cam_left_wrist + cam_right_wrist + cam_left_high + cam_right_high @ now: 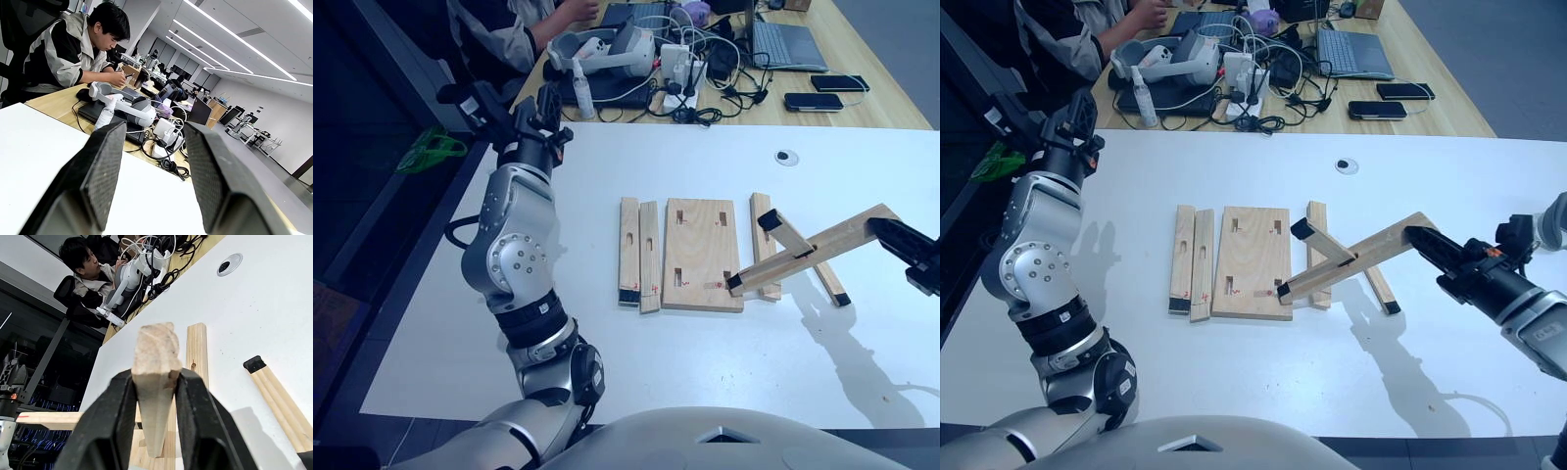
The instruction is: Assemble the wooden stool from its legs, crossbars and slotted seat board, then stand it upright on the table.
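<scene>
At the right side of the white table (607,176), the right gripper (1427,242) is clamped on the upper end of a long pale wooden leg (1371,252). Its black fingers (110,421) press on either face of the wood. The leg hangs tilted, with its black-capped foot low at the near right corner of the pale rectangular seat board with four slots (700,245). I cannot tell whether it touches the board. A shorter black-capped wooden bar (788,235) crosses the leg about midway and appears joined to it, though the joint itself is hard to make out.

The seat board lies flat in the middle of the table. Just beside its right edge a flat wooden leg (761,217) lies partly under the held leg. A loose black-tipped crossbar (830,282) lies at an angle farther right. On the board's left, two narrow wooden slats (628,245) lie side by side, parallel to it.

Well apart, the left gripper (548,108) is raised over the table's far left edge, its two fingers (105,171) spread and holding nothing.

Beyond the table stands a wooden desk (862,98) with a white headset (607,49), a tangle of cables (690,98), a grey laptop (783,44) and two dark phones (815,101).
</scene>
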Robot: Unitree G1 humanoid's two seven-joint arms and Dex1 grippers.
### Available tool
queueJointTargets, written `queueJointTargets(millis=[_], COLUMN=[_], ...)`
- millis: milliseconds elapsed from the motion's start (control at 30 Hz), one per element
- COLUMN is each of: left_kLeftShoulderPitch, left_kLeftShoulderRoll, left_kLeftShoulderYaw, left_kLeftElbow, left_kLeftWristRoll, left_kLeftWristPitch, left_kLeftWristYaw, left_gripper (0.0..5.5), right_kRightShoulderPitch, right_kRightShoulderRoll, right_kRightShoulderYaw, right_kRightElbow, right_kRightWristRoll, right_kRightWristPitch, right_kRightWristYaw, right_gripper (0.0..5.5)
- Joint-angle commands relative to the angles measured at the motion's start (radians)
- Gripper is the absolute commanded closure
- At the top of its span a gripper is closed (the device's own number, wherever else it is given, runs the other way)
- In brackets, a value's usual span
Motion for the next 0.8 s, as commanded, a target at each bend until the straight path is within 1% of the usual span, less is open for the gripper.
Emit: queueJointTargets(millis=[33, 200, 367, 500, 700, 800], left_kLeftShoulderPitch=[-0.003, -0.003, -0.008, -0.009, -0.010, -0.012], left_kLeftShoulderRoll=[0.015, 0.018, 0.025, 0.036, 0.050, 0.051], left_kLeftShoulderYaw=[-0.007, -0.011, -0.014, -0.016, -0.013, -0.015], left_kLeftElbow=[0.005, 0.003, 0.003, 0.001, 0.004, 0.006], left_kLeftWristRoll=[-0.010, -0.015, -0.020, -0.023, -0.026, -0.025], left_kLeftWristPitch=[0.005, 0.009, 0.014, 0.018, 0.017, 0.016], left_kLeftWristYaw=[0.010, 0.016, 0.021, 0.024, 0.028, 0.032], left_gripper=[3.35, 3.35, 3.35, 3.35, 3.35, 3.35], right_kRightShoulderPitch=[0.015, -0.002, -0.084, -0.107, -0.108, -0.145], right_kRightShoulderRoll=[0.006, 0.009, 0.027, 0.010, -0.012, -0.010], right_kRightShoulderYaw=[0.050, 0.103, 0.194, 0.257, 0.322, 0.367], right_kRightElbow=[-0.038, -0.069, -0.125, -0.216, -0.340, -0.345], right_kRightWristRoll=[0.010, -0.040, -0.129, -0.233, -0.394, -0.468], right_kRightWristPitch=[-0.073, -0.156, -0.236, -0.248, -0.259, -0.267], right_kRightWristYaw=[-0.014, -0.040, -0.075, -0.061, -0.027, -0.029], right_gripper=[4.50, 4.50, 4.50, 4.50, 4.50, 4.50])
